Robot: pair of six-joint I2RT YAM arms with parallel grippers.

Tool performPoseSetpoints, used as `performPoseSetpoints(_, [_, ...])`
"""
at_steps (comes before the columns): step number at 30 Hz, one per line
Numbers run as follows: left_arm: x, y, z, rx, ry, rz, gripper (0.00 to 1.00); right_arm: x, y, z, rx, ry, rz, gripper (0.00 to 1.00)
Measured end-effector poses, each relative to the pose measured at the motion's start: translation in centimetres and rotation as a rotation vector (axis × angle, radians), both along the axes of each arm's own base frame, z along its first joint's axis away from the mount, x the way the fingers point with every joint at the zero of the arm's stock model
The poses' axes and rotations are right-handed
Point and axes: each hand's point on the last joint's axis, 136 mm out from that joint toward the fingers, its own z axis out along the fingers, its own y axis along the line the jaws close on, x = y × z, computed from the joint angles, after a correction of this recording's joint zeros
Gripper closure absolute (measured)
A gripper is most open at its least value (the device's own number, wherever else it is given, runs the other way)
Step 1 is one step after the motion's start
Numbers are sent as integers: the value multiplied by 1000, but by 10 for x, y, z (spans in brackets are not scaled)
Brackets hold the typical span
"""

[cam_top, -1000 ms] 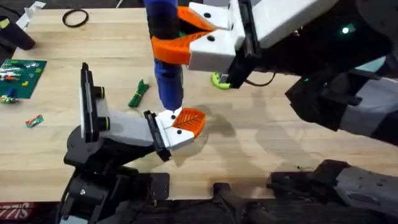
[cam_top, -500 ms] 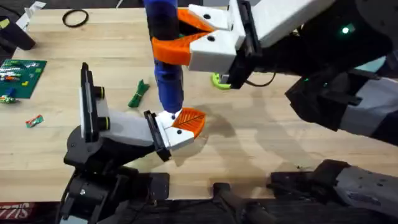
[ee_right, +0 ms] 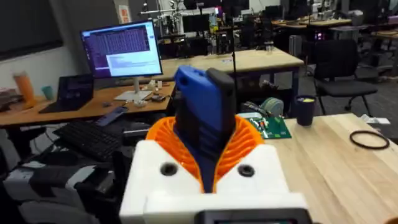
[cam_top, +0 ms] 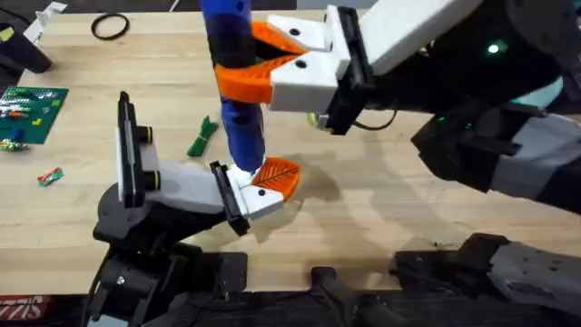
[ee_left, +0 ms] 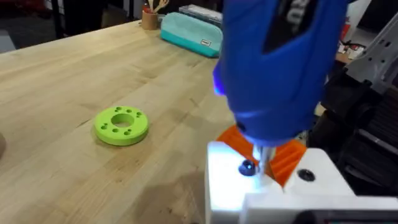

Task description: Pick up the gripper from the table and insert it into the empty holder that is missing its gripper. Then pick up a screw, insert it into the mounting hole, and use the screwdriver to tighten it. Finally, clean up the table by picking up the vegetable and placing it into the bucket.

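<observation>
**Driving the screw into the mounted finger**

My right gripper [cam_top: 259, 56], a white hand with ribbed orange jaws, is clamped narrowly around the thick blue cylindrical screwdriver [cam_top: 234, 86] with a dark band at its middle. I hold it nearly upright, with its narrow tip pointing down.

The small orange ribbed gripper finger [cam_top: 276, 175] on its white block already sits in the white blocky holder [cam_top: 186, 193], which has a black end plate and is part of my left gripper. I judge that the insertion step is done.

In the left wrist view, the screwdriver's metal bit [ee_left: 265, 156] comes down onto the white block just beside a dark screw head [ee_left: 247, 167]. I cannot tell whether the bit is seated in a screw. Tightening seems to be the step in hand.

The cleanup is left. The green leafy vegetable [cam_top: 202, 136] lies on the light wooden table [cam_top: 381, 182], just beyond the holder and beside the screwdriver's tip. The dark bucket stands at the table's far left corner.

My left gripper is closed.

A lime-green plastic ring with small holes [ee_left: 121, 125] lies flat on the table, near the work.
</observation>
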Motion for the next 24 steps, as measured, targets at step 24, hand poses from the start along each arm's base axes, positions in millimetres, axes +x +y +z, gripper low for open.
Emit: performPoseSetpoints(24, [0, 0, 0, 0, -1, 0, 983, 4, 1, 0, 8, -3, -11, 951])
